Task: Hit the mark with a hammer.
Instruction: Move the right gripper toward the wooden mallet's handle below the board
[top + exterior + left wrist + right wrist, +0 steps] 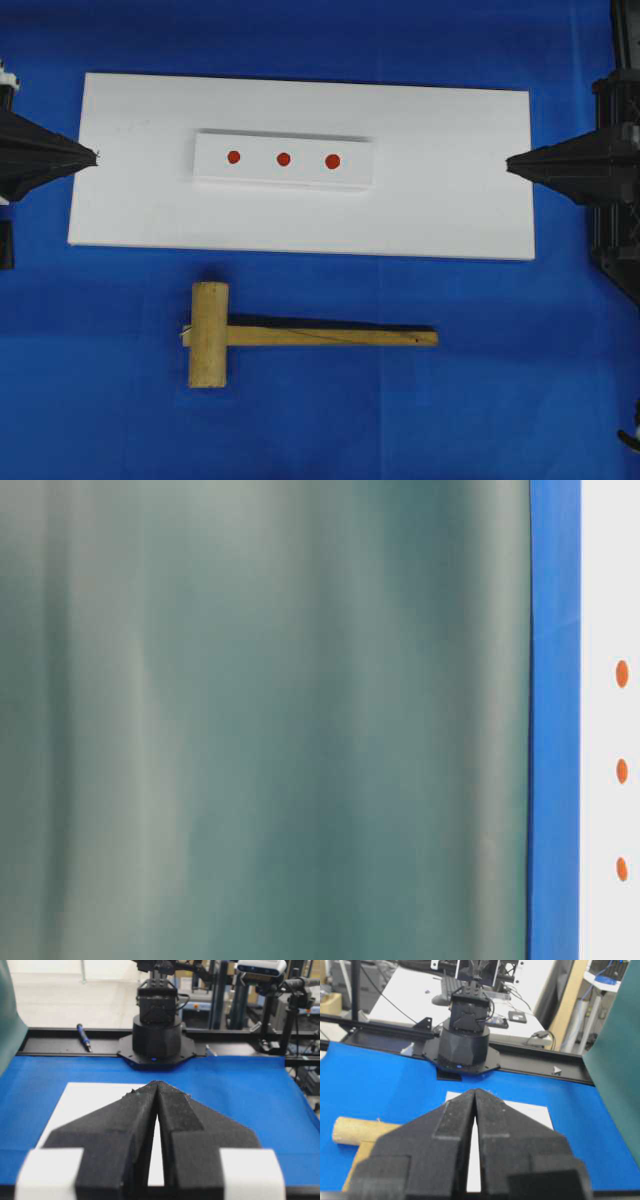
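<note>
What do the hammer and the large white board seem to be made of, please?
The hammer looks like unfinished light-brown wood: a matte surface, with a dark line running along the handle. The white board is smooth, matte and uniformly white with crisp straight edges; it could be foam board, plastic or painted wood, and the pictures do not settle which.

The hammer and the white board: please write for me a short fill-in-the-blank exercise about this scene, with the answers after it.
1. The small white block carries ____ red dots.
2. The hammer lies on the ____ cloth, off the white board.
3. The hammer's head points toward the ____ gripper.
4. Both the left gripper and the right gripper are ____.

Answers: three; blue; left; shut
</note>
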You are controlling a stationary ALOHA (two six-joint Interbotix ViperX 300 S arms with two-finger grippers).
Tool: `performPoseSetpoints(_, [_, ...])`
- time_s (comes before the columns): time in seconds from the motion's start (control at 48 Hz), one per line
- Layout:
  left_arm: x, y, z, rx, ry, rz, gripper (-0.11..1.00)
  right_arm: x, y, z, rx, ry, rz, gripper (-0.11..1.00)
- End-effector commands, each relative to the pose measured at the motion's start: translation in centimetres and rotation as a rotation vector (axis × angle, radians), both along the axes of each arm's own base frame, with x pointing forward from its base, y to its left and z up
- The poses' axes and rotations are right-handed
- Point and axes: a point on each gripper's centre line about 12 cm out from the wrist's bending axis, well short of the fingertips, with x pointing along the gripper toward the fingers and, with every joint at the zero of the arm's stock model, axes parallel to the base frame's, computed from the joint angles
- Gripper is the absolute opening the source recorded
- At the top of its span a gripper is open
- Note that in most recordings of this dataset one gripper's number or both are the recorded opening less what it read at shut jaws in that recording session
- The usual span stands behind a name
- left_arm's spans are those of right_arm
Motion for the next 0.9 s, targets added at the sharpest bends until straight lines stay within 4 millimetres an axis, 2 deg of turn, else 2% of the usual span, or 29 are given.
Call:
performPoseSetpoints(0.0, [0.3, 0.1, 0.6, -0.006, -0.006, 0.006, 0.00, 0.4, -0.1, 0.5, 0.003, 0.002, -0.003, 0.00])
performPoseSetpoints(0.104, [0.2, 0.2, 0.5, -0.007, -0.002, 0.008, 0.00, 1.0, 0.0, 0.5, 0.006, 0.044, 0.000, -0.06])
performPoseSetpoints(0.229, [0.3, 0.2, 0.3, -0.011, 0.017, 0.008, 0.00, 1.9, 0.6, 0.3, 0.020, 0.092, 0.030, -0.06])
performPoseSetpoints(0.521, [0.3, 0.2, 0.0, -0.015, 0.037, 0.009, 0.00, 4.7, 4.0, -0.9, 0.110, 0.198, 0.157, -0.06])
performPoseSetpoints(0.605, [0.3, 0.3, 0.0, -0.017, 0.037, 0.016, 0.00, 5.8, 5.0, -1.6, 0.142, 0.237, 0.185, -0.03])
performPoseSetpoints(0.667, [0.3, 0.4, -0.1, -0.016, 0.038, 0.019, 0.00, 6.6, 5.5, -2.3, 0.173, 0.263, 0.193, 0.04])
performPoseSetpoints(0.751, [0.3, 0.5, -0.2, -0.017, 0.043, 0.027, 0.00, 7.8, 5.8, -3.4, 0.224, 0.313, 0.185, 0.19])
performPoseSetpoints(0.834, [0.3, 0.6, -0.3, -0.016, 0.046, 0.029, 0.00, 9.5, 6.3, -4.6, 0.260, 0.373, 0.175, 0.40])
performPoseSetpoints(0.876, [0.3, 0.6, -0.4, -0.017, 0.047, 0.030, 0.00, 10.4, 6.5, -5.2, 0.269, 0.400, 0.171, 0.55])
